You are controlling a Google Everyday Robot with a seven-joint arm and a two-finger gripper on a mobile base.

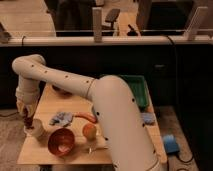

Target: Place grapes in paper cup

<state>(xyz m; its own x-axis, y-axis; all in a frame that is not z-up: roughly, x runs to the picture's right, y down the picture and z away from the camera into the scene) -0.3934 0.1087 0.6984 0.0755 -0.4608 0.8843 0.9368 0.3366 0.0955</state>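
Note:
The white paper cup (36, 131) stands at the front left corner of the wooden table (47, 105). My gripper (26, 118) hangs down at a slant at the table's left edge, right over the cup's rim. It is shut on a small dark red bunch of grapes (28, 122), whose lower end reaches the cup's mouth. My white arm (105, 115) sweeps across the middle of the view and hides part of the table.
A red bowl (61, 141) sits right of the cup, with an orange fruit (89, 131) beside it. A blue-grey crumpled item (61, 118) and an orange stick-like item (85, 117) lie mid-table. A green bin (136, 89) is at the back right, a dark bowl (62, 91) behind.

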